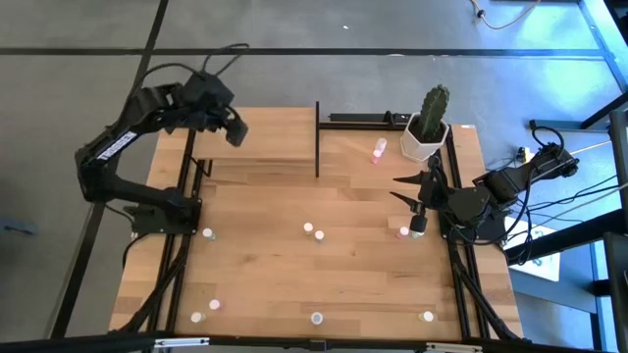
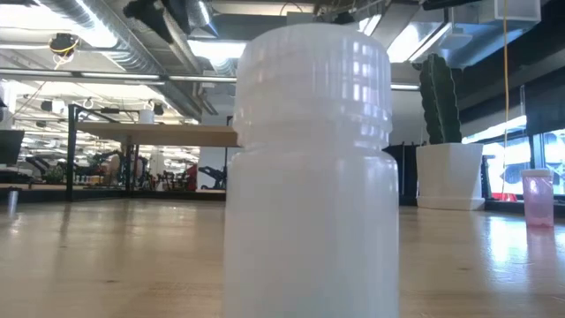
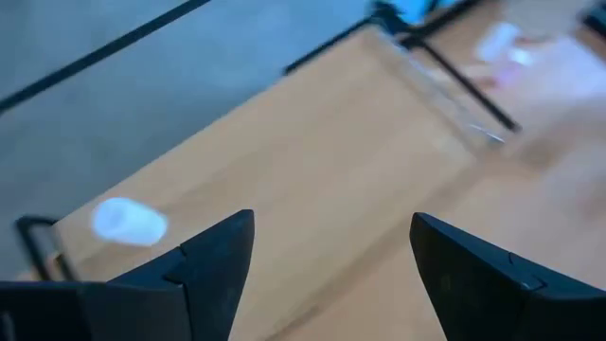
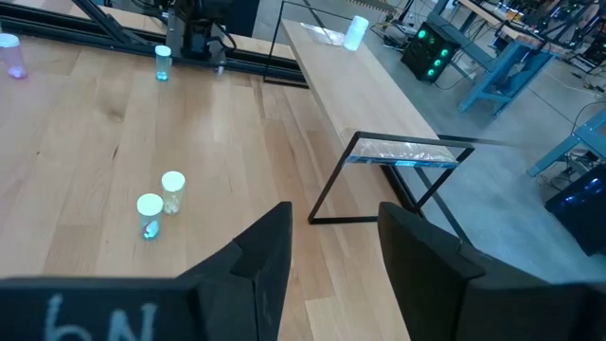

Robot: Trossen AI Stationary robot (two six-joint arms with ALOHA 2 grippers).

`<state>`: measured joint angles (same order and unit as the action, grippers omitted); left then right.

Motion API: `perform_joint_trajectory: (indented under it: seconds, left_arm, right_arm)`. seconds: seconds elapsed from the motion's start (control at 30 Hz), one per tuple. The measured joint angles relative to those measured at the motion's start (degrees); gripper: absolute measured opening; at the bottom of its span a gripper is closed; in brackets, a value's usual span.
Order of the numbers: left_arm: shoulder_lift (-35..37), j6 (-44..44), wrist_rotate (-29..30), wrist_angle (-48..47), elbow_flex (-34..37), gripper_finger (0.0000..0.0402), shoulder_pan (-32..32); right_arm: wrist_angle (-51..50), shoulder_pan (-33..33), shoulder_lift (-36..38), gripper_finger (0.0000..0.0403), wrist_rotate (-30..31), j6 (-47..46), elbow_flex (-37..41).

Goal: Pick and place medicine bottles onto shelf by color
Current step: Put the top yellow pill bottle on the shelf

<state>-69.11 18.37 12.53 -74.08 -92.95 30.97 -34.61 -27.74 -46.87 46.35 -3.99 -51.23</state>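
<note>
The shelf [image 1: 275, 137] is a light-wood board with thin black posts along the table's far edge, left of the middle. A white medicine bottle [image 3: 128, 221] sits on it near one end, also visible in the right wrist view as a bottle [image 4: 356, 31]. My left gripper [image 1: 236, 134] hovers open above the shelf with nothing between its fingers [image 3: 227, 256]. My right gripper [image 1: 400, 188] stands open and empty at the table's right side. Other bottles stand upright on the table: a pair [image 1: 314, 231] mid-table, a pink one [image 1: 403, 231] beside a pale one [image 1: 417, 226], and a pink one [image 1: 378, 149] near the cactus.
A white pot with a green cactus [image 1: 428, 126] stands at the far right. More bottles stand along the near edge [image 1: 317, 318], [image 1: 427, 316], [image 1: 197, 318], [image 1: 216, 305], and one at the left [image 1: 207, 233]. A white bottle [image 2: 309, 177] fills the low view.
</note>
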Motion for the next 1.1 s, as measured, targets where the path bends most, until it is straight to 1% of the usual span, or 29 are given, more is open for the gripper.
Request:
perform_joint_trajectory:
  seconds: [0.23,0.33,0.5,0.8,0.93,1.03,1.1]
  left_arm:
    - [0.83,-0.96,0.04,-0.4,0.33,0.0277,-10.69]
    - [0.82,-0.98,-0.02,-0.39,2.34,0.0277,-15.39]
    - [0.83,-0.06,-0.13,0.25,6.45,0.0277,-21.24]
    - [0.78,9.43,-0.21,2.13,11.98,0.0277,-30.73]
    - [0.77,13.87,0.48,5.44,13.24,0.0277,-35.54]
    - [0.79,17.48,2.83,7.5,13.25,0.0277,-38.96]
    - [0.79,19.93,6.06,8.37,13.26,0.0277,-41.55]
  right_arm:
    - [0.0,0.01,0.0,0.0161,0.01,0.0,-0.01]
    - [0.0,-0.01,0.0,0.0161,0.0,0.0,-0.01]
    - [0.0,-0.01,0.0,0.0161,0.0,0.0,-0.01]
    - [0.0,-0.01,0.0,0.0161,0.0,0.0,-0.01]
    - [0.02,0.01,0.0,0.0161,0.0,-0.03,-0.01]
    - [0.13,0.0,0.0,0.0161,0.0,-0.19,-0.01]
    - [0.78,-0.01,0.0,0.0161,0.0,-0.15,-0.01]
